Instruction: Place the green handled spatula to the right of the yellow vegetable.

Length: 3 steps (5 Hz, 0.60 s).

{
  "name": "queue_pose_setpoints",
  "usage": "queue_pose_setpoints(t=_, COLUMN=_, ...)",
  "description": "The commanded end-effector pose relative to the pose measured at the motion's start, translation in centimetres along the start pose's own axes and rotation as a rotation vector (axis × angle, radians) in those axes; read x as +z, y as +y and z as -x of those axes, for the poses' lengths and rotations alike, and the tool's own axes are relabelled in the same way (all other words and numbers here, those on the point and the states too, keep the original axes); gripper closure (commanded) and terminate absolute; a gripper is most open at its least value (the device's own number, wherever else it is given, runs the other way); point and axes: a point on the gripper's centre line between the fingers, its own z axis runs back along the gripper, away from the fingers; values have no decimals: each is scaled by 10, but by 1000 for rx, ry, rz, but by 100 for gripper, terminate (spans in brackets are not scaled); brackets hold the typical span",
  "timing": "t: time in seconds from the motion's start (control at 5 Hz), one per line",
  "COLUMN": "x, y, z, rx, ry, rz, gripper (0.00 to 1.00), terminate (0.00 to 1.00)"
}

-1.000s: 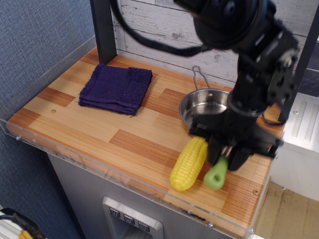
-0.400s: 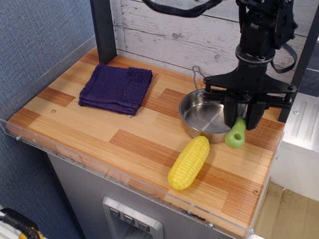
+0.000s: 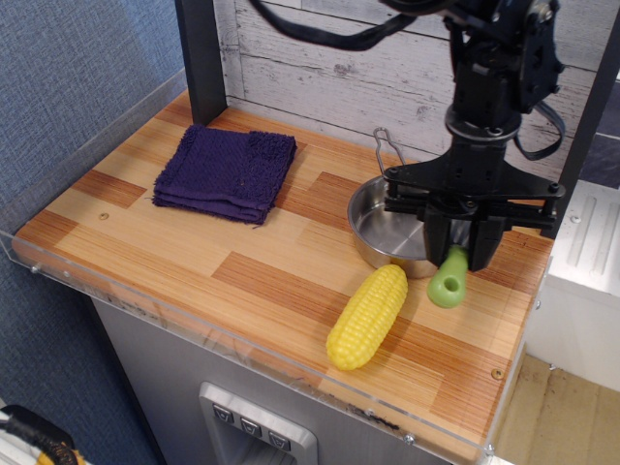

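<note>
The yellow corn cob (image 3: 367, 317) lies on the wooden counter near the front right, pointing from front left to back right. My gripper (image 3: 459, 250) hangs just right of the cob's far end and is shut on the green handled spatula (image 3: 449, 279). Only the lime-green handle with its end hole shows below the fingers; a grey part of the tool shows between them. The handle tip is close above the counter, whether it touches I cannot tell.
A steel pan (image 3: 395, 221) with a wire handle stands just behind the corn and left of my gripper. A folded dark blue cloth (image 3: 226, 172) lies at the back left. A clear plastic rim (image 3: 291, 373) edges the counter's front.
My gripper rose with the spatula from beside the corn's front end and shifted back right, then came slightly left and lower, beside the cob's far end. The corn stayed in place.
</note>
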Motion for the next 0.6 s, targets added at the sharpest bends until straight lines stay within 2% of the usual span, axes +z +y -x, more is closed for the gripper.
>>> queue_pose_setpoints(t=0.0, x=-3, y=-7, z=21, rx=-80, ry=-27, rz=-25, gripper=100, terminate=0)
queue_pose_setpoints(t=0.2, x=-13, y=-8, z=32, rx=-97, ry=-7, rz=-41, gripper=100, terminate=0)
queue_pose_setpoints(t=0.4, x=-18, y=-6, z=33, rx=-91, ry=22, rz=-27, gripper=100, terminate=0)
